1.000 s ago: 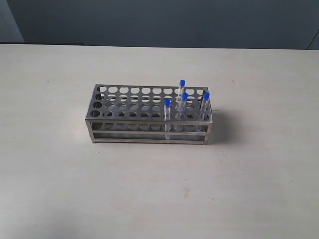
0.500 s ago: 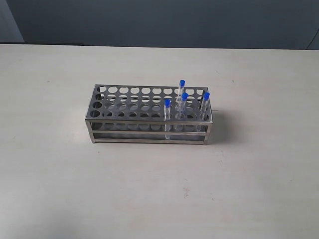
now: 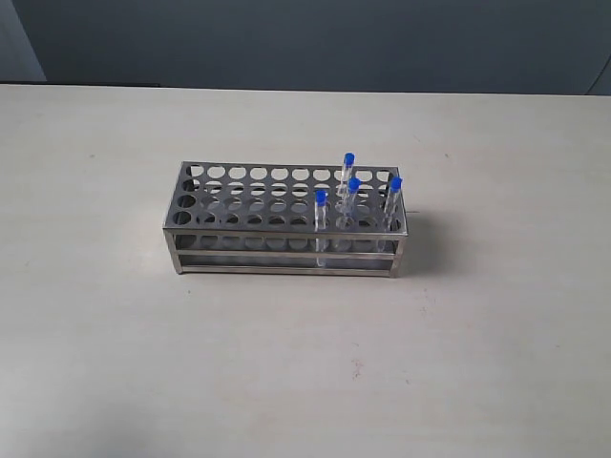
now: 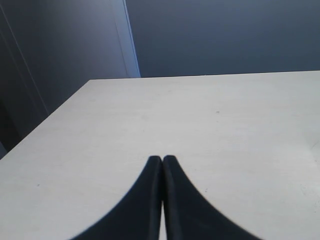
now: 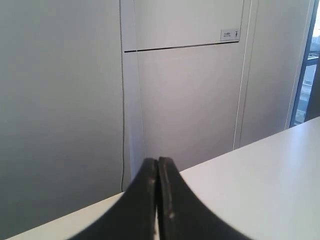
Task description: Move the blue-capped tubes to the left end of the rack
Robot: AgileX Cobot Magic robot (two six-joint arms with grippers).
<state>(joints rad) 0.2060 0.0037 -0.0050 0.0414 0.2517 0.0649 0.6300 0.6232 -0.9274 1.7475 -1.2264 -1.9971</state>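
The left gripper [image 4: 162, 160] is holding its jaws pressed together on nothing, hanging low over the table [image 4: 225, 125]. The right gripper [image 5: 157, 161] is doing likewise, pinched tight and empty, pointing toward a wall [image 5: 60, 100]. Out on the table, the four tubes [image 3: 321, 208] are standing upright at the right end of the rack [image 3: 248, 232].

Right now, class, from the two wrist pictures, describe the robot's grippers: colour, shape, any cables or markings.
The left gripper and right gripper look alike. Each has two smooth black fingers, broad at the base and curving in to narrow rounded tips. No cables, markings or labels show on either.
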